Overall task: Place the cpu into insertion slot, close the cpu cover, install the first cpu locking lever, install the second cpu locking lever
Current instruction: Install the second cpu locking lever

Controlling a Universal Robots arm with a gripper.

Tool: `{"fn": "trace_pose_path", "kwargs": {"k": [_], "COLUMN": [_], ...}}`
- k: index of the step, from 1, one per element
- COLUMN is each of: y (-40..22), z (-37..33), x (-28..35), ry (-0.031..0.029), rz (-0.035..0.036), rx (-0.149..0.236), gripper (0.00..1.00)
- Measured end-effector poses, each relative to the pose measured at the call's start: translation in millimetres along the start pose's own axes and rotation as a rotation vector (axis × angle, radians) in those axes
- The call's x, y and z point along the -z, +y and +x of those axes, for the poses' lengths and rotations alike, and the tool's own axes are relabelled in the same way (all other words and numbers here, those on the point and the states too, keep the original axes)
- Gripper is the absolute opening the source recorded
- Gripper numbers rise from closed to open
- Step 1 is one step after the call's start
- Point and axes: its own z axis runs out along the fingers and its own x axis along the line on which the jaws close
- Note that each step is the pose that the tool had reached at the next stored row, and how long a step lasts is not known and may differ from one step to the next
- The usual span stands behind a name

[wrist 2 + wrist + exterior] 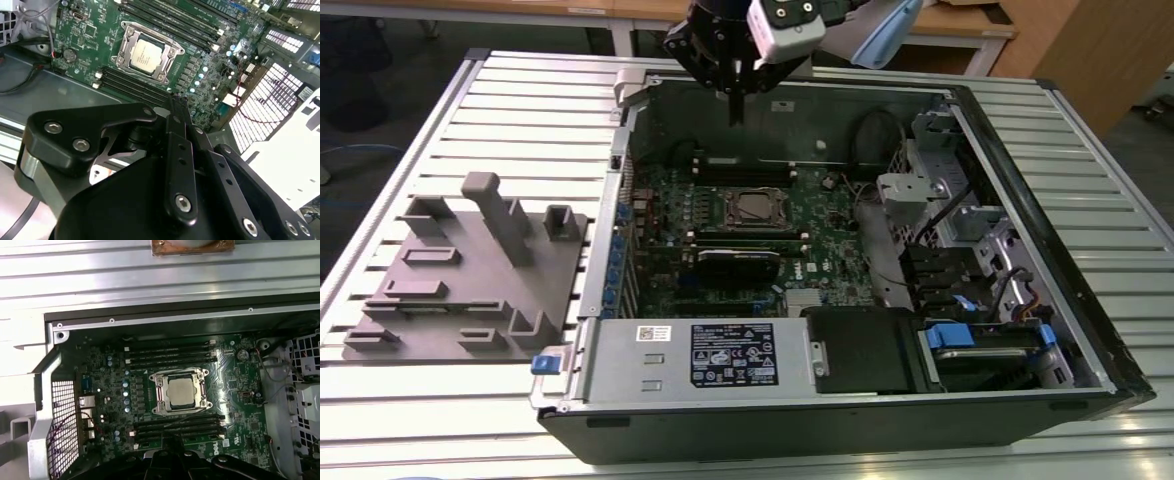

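The gripper (736,112) hangs above the far edge of the open computer case (1014,180), its two fingers drawn together into a single narrow tip pointing down; nothing is held between them. In the second wrist view the black fingers (179,150) converge in the same way, with no part clamped.

The cpu (754,207) lies in the insertion slot (732,190) on the green motherboard (827,240), nearer the camera than the gripper and well below it; gripper and chip are apart. In the second wrist view the cpu (145,53) shows its pale metal top inside the slot, and in the first wrist view the cpu (181,391) sits squarely in the centre of the board.

The cpu cover (128,47) lies flat around the chip as a metal frame, its window exposing the chip top; the same frame is seen in the first wrist view (161,394). Whether the locking levers are latched cannot be determined.

On the exterior view's left, a grey fixture block (467,270) rests on the slatted table (427,130), right beside the case.
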Motion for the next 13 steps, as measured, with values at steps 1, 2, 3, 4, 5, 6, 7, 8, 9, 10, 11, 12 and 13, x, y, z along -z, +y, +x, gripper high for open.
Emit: {"fn": "trace_pose_path", "kwargs": {"k": [1,2,3,4,5,6,7,8,9,10,11,12,13], "y": [-0.2,-0.3,-0.4,-0.6,-0.7,-0.9,-0.9,-0.9,-0.9,-0.9,-1.0,-1.0,-1.0], "z": [0.1,0.2,0.2,0.3,0.4,0.5,0.5,0.5,0.5,0.5,0.5,0.5,0.5], "x": [-1.9,-3.7,-5.6,-7.4,-9.1,-10.6,-11.4,-11.6,-11.5,-11.6,-11.7,-11.7,-11.8], "ry": [-0.0002,-0.0004,-0.0006,-0.0007,-0.0009,-0.0009,-0.001,-0.0009,-0.0008,-0.0008,-0.0009,-0.0009,-0.0009], "rz": [0.0,0.0,-0.0001,-0.0002,-0.0001,-0.0001,-0.0002,-0.0001,0.0,-0.0001,-0.0002,-0.0002,-0.0002], "rx": [0.0,0.0,0.0,0.0,0.0,0.0,0.0,0.0,0.0,0.0,0.0,0.0,0.0], "gripper": [0.1,0.1,0.1,0.1,0.1,0.1,0.1,0.1,0.1,0.1,0.1,0.1,0.1]}}
